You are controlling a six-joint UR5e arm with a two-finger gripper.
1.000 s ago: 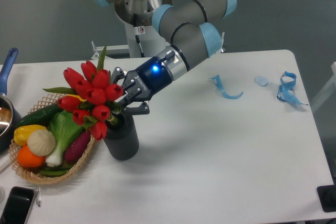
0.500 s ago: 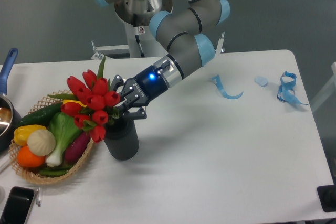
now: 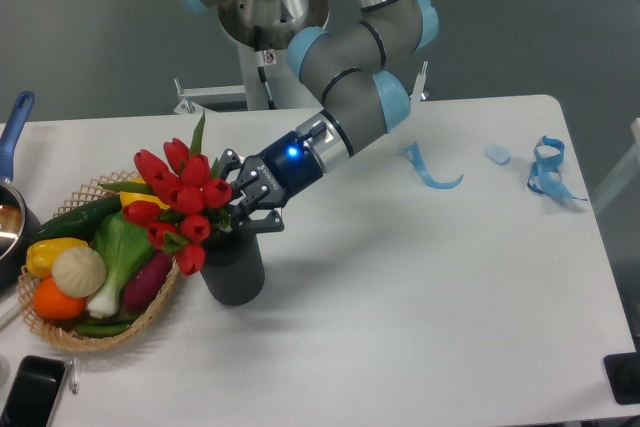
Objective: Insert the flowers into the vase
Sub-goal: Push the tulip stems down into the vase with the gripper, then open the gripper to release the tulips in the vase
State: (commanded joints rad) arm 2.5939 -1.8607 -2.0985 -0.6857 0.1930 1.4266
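Note:
The flowers (image 3: 178,197), a bunch of red tulip buds with green leaves, lean to the left over the mouth of the vase (image 3: 234,269), a dark grey cylinder standing on the white table. Their stems go down into the vase mouth. My gripper (image 3: 236,209) sits just right of the buds, right above the vase rim. Its fingers are around the stem end, and the buds hide the exact contact. The vase mouth is mostly hidden by the flowers and the gripper.
A wicker basket (image 3: 150,317) with toy vegetables (image 3: 80,272) stands touching the vase's left side. A pan (image 3: 12,209) is at the left edge. A black phone (image 3: 30,392) lies at the front left. Blue ribbons (image 3: 428,171) (image 3: 548,171) lie at the far right.
The gripper and the flowers have shifted slightly right and down over the vase, and the bunch now stands a little more upright.

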